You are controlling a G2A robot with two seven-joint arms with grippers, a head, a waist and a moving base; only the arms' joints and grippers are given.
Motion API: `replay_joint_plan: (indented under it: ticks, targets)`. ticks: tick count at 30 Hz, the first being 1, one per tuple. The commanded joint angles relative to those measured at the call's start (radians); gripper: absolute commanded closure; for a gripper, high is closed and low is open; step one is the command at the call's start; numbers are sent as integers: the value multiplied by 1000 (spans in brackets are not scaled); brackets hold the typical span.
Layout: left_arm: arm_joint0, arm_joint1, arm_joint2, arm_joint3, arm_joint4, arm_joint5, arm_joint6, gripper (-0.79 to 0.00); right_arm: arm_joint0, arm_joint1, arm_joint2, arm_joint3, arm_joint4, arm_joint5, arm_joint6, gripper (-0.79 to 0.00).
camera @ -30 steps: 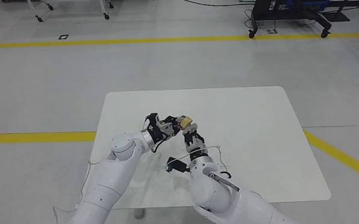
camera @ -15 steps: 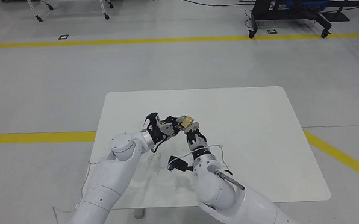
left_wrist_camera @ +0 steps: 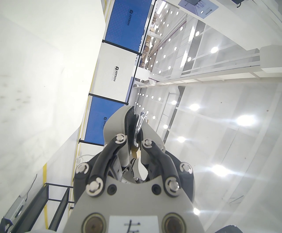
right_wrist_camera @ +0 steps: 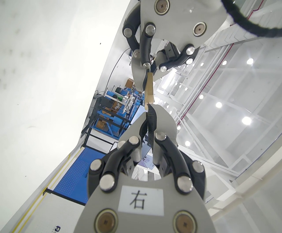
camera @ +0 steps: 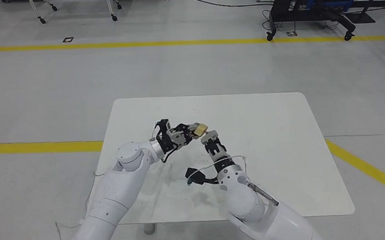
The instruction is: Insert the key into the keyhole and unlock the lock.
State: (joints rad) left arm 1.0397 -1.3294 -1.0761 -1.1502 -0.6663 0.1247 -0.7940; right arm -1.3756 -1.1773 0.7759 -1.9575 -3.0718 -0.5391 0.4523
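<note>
Left gripper (left_wrist_camera: 137, 126): pinches brass padlock (right_wrist_camera: 149, 88), steadying it.
Right gripper (right_wrist_camera: 150, 111): pressed together against padlock's base, likely on hidden key.

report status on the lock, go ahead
Left gripper jaws shut on lock, held off the table. Right gripper jaws shut, tips at lock's end. Nothing in the way.

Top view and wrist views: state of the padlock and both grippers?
Padlock: held above the table; locked or unlocked, cannot tell.
Left gripper: shut on the padlock at its shackle end.
Right gripper: shut, tips against the padlock's free end.
</note>
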Motion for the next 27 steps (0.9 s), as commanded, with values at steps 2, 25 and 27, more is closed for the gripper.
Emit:
replay_joint_plan:
  ticks: [2,25,27]
  targets:
    - [4,4,-13,-8,1,-8,-16,0,-18,19,20,-14,0,39,-24,0]
    - [66,15,-35,-94,55,-59,74,0,14,54,-73,19,0,190,63,0]
    - [67,13,-28,-93,56,-67,87,0,40,53,-111,44,0,194,110,0]
